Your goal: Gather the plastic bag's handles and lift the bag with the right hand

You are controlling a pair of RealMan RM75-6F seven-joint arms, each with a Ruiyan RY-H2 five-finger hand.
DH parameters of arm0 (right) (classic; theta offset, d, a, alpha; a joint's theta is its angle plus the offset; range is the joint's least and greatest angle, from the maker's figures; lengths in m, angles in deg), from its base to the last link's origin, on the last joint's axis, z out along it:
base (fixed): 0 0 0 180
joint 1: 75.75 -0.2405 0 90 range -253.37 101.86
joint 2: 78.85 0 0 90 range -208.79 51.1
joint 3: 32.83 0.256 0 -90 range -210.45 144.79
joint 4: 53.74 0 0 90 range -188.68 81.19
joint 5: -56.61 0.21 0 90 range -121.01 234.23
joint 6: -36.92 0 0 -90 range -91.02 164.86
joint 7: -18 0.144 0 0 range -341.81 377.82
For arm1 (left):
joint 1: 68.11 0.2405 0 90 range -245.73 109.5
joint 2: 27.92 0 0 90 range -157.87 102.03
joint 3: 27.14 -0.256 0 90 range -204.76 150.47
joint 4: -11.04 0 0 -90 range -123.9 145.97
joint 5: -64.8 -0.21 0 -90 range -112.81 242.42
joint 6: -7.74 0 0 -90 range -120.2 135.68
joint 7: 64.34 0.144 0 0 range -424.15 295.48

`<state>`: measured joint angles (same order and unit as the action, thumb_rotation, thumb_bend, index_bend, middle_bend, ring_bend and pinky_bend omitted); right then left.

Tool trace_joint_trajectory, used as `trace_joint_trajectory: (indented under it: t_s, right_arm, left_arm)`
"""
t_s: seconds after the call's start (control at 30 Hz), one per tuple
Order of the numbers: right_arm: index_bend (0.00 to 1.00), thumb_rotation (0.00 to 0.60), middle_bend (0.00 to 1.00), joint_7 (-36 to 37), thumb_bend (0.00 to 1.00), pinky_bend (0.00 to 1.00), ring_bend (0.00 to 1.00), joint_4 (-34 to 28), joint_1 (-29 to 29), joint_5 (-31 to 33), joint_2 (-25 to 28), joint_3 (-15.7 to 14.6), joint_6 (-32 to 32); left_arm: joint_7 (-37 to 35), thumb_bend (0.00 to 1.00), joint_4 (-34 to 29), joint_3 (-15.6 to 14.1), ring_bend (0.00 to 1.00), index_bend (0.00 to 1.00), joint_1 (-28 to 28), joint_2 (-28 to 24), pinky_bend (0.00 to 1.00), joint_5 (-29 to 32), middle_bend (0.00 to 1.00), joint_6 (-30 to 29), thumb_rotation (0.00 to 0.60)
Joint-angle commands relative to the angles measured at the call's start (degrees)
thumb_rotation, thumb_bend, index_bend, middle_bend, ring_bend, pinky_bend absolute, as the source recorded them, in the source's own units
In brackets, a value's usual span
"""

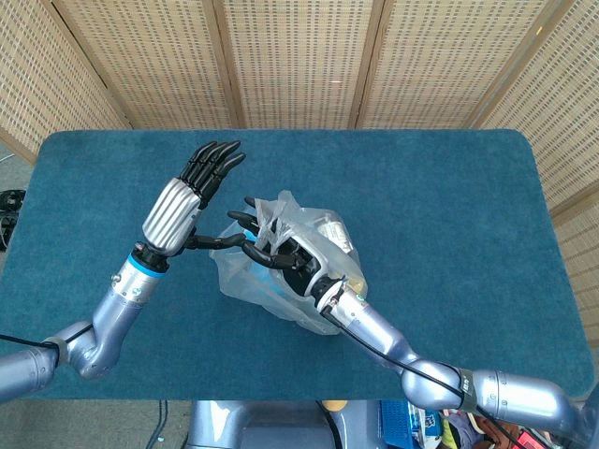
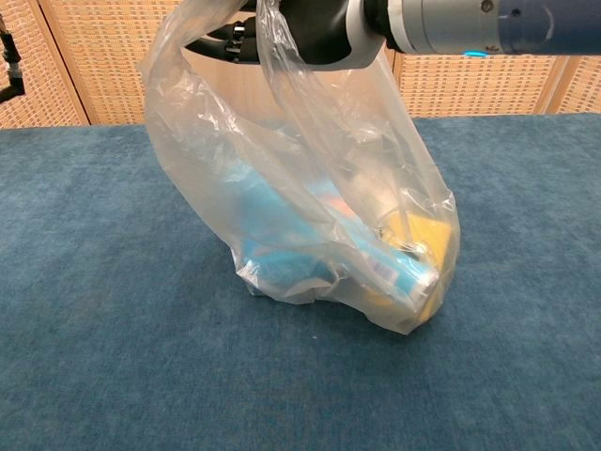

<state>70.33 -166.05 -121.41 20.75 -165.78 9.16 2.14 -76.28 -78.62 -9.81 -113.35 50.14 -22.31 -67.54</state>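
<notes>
1. The plastic bag (image 2: 319, 216) sits near the middle of the desk (image 1: 449, 187), a little toward the near edge and well clear of all four corners. Its base rests on the blue cloth in the chest view, with the film drawn up tall above it.

2. Inside the bag lie a blue packet (image 2: 282, 240) and a yellow item (image 2: 434, 242), low against the base; what they are exactly is too blurred to say.

3. The right hand (image 1: 285, 254) is up at the bag's mouth. The handles (image 2: 272, 56) are draped over it, and its fingers (image 1: 245, 224) point out toward the left edge of the desk, threaded through the loops. Whether they are curled tight around the film I cannot tell; the chest view shows only the hand's dark body under the plastic.

4. The left hand (image 1: 187, 201) stands beside the bag, toward the left edge, fingers straight and together, palm facing the bag, holding nothing and apart from the film.

5. Step in hand, as I judge it: gathering is all but done and the lift has not taken weight, since the base is on the desk.

6. Next move calls for the right fingers to close firmly on both loops, then a straight rise so the load hangs level and neither handle slips off.
</notes>
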Motion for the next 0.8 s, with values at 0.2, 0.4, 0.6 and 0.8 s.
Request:
trace_joint_trajectory:
  t_s: [0.2, 0.4, 0.6, 0.8]
  right_arm:
    - [0.00, 0.600, 0.14, 0.3, 0.41, 0.20, 0.01, -0.1, 0.0, 0.2, -0.3, 0.3, -0.1]
    - [0.00, 0.600, 0.14, 0.3, 0.42, 0.20, 0.01, -0.7, -0.3, 0.6, -0.5, 1.0, -0.5]
    - [0.00, 0.600, 0.14, 0.6, 0.41, 0.22, 0.01, -1.3, -0.6, 1.2, -0.6, 1.9, -1.1]
    - [0.00, 0.600, 0.14, 0.9, 0.42, 0.31, 0.04, -1.3, -1.2, 2.4, -0.8, 2.8, -2.0]
  left_arm:
    - [-3.1, 0.04, 0.3, 0.4, 0.00, 0.00, 1.7, -2.5, 0.00, 0.7, 0.00, -1.2, 0.600]
    - [-6.7, 0.04, 1.4, 0.7, 0.00, 0.00, 3.3, -4.8, 0.00, 0.9, 0.00, -2.7, 0.600]
    - [-9.7, 0.04, 2.4, 1.2, 0.00, 0.00, 5.3, -7.4, 0.00, 1.4, 0.00, -4.5, 0.600]
    - [-13.2, 0.04, 3.5, 1.4, 0.00, 0.00, 7.6, -9.6, 0.00, 2.1, 0.00, -6.1, 0.600]
